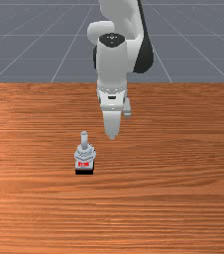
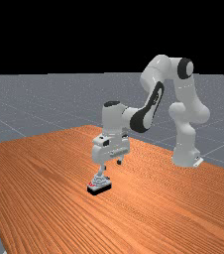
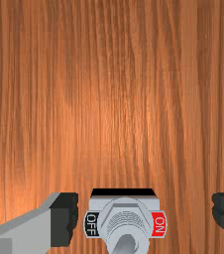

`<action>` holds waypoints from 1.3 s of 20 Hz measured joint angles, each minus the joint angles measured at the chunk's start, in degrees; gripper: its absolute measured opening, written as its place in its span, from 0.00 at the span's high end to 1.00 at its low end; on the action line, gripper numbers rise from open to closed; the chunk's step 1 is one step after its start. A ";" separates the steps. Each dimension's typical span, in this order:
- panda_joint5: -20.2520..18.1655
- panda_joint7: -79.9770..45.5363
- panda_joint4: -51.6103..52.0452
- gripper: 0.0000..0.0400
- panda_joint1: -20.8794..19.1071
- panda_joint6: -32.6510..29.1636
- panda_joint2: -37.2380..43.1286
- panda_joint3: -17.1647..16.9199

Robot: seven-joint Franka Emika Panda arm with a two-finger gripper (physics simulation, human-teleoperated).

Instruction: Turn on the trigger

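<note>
In the front view my gripper (image 1: 119, 127) hangs above the table, to the right of the trigger switch (image 1: 85, 156), whose thin lever (image 1: 84, 139) points up from a grey body on a black base. The far view has the gripper (image 2: 112, 164) over and slightly right of the switch (image 2: 99, 184). Seen from the wrist, the gripper (image 3: 144, 218) is open wide, and the switch (image 3: 126, 214) appears between the two dark fingertips without contact. Its red ON label (image 3: 158, 224) faces one finger, its black OFF label (image 3: 91, 224) the other. The lever tip is hidden there.
The orange-brown wooden table (image 1: 173, 193) extends around the switch. Its far edge runs behind my hand in the front view. The arm's base (image 2: 186, 158) stands at the table's edge on the far view's right.
</note>
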State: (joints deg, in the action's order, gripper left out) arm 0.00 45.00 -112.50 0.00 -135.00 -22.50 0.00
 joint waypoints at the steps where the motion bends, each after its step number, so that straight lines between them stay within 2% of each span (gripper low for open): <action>1: 0.77 -5.96 1.73 0.39 2.16 0.68 -1.06 0.26; 2: 1.53 -11.76 4.17 0.63 5.86 1.65 -2.55 1.24; 3: 2.27 -17.31 7.86 0.78 9.94 3.15 -4.77 2.29; 5: 3.65 -27.28 20.18 0.92 18.22 8.27 -11.99 3.93; 6: 3.69 -26.97 20.34 0.95 19.94 8.22 -12.24 4.96; 10: 3.75 -26.89 20.55 0.99 20.71 8.33 -12.37 5.39; 21: 3.55 -28.27 20.12 1.00 20.81 8.19 -12.09 5.06; 26: 5.28 -28.70 20.75 1.00 21.54 9.54 -12.29 4.27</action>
State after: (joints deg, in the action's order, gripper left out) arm 5.28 16.30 -91.75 21.54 -125.46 -34.79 4.27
